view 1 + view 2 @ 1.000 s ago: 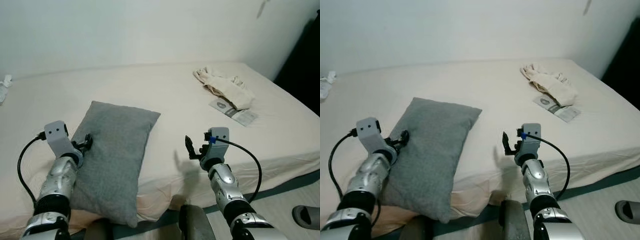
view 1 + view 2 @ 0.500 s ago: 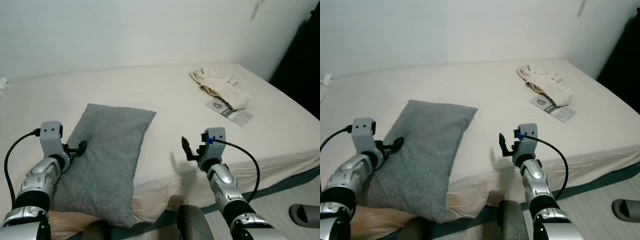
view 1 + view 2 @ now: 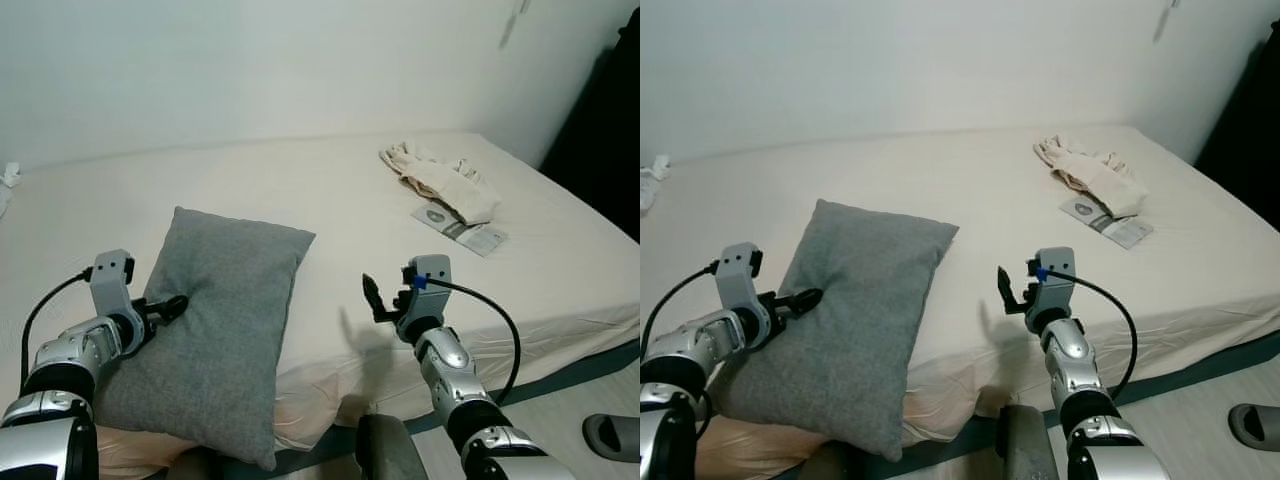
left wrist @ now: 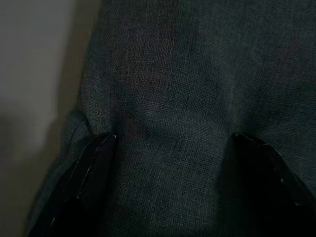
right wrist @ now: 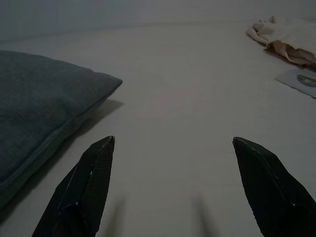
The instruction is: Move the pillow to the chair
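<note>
We log a grey rectangular fabric pillow (image 3: 215,320) lying flat on the cream-sheeted bed (image 3: 330,200), its near end overhanging the bed's front edge, on the robot's left side. The left gripper (image 3: 170,305) rests against the pillow's left long edge; in the left wrist view its two black fingers (image 4: 91,168) are spread wide with grey weave between them, so it is released, not yet clamped. We judge it is placed there to bite the edge seam. The right gripper (image 3: 375,298) hovers over bare sheet just right of the pillow, fingers (image 5: 94,173) parted, holding nothing, probably waiting to take the opposite edge. A crumpled beige cloth (image 3: 440,182) and a flat printed packet (image 3: 460,226) lie together at the far right. No chair is identifiable in these views.
</note>
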### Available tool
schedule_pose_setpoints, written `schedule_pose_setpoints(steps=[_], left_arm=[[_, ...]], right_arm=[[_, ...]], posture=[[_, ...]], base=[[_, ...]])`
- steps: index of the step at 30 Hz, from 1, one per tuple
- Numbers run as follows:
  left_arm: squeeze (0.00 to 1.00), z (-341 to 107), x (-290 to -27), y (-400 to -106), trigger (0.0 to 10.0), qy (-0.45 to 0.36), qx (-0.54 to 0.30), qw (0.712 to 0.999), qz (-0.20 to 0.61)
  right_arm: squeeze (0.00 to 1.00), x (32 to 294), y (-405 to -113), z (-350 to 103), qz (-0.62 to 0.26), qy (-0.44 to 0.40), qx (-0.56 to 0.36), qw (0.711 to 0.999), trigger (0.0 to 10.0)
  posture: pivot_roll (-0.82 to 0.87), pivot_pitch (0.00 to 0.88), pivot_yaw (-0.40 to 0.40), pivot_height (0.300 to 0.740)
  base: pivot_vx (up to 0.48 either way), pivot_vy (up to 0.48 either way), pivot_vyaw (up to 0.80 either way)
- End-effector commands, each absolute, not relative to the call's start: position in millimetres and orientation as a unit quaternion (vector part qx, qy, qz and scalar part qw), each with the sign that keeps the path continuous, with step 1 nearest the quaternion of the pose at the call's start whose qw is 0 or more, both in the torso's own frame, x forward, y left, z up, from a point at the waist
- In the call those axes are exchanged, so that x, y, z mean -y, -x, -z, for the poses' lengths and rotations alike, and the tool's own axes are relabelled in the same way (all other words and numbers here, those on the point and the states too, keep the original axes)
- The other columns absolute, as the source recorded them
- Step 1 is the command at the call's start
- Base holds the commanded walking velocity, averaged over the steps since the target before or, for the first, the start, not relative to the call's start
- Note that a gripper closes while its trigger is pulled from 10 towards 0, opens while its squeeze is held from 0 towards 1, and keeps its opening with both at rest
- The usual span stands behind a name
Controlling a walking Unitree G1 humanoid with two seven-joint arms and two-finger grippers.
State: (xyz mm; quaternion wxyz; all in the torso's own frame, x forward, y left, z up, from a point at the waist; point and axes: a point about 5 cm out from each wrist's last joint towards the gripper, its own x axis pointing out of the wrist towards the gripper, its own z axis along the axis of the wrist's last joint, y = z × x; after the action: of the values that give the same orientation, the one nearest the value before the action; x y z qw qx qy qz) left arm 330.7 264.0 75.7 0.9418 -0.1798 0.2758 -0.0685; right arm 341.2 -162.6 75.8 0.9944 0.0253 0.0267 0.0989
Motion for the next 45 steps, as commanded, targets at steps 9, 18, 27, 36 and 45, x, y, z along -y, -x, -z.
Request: schedule_pose_setpoints(steps=[9,18,27,36,45], left_arm=[[0.00,-46,-229,-316,0.0,0.221,-0.340,0.901,0.150],[0.00,-68,-233,-331,0.0,0.256,-0.256,0.922,0.136],[0.00,-117,-198,-347,0.0,0.391,-0.146,0.869,0.266],[0.00,-129,-179,-340,0.0,0.424,-0.132,0.838,0.318],[0.00,-173,-202,-349,0.0,0.502,-0.039,0.807,0.308]], right_arm=[[0.00,168,-338,-70,-0.089,-0.026,-0.044,0.995,10.0],[0.00,169,-339,-70,-0.085,-0.029,-0.045,0.995,10.0],[0.00,152,-340,-75,-0.164,-0.118,-0.043,0.979,10.0],[0.00,147,-341,-81,-0.195,-0.176,-0.041,0.964,10.0],[0.00,156,-341,-84,-0.186,-0.234,-0.034,0.954,10.0]], posture=[[-0.04,0.030,-0.065,0.551],[-0.04,0.034,-0.061,0.551],[-0.03,0.043,-0.056,0.551],[-0.04,0.044,-0.052,0.551],[-0.03,0.046,-0.055,0.551]], base=[[0.000,0.000,0.00],[0.000,0.000,0.00],[0.000,0.000,0.00],[0.000,0.000,0.00],[0.000,0.000,0.00]])
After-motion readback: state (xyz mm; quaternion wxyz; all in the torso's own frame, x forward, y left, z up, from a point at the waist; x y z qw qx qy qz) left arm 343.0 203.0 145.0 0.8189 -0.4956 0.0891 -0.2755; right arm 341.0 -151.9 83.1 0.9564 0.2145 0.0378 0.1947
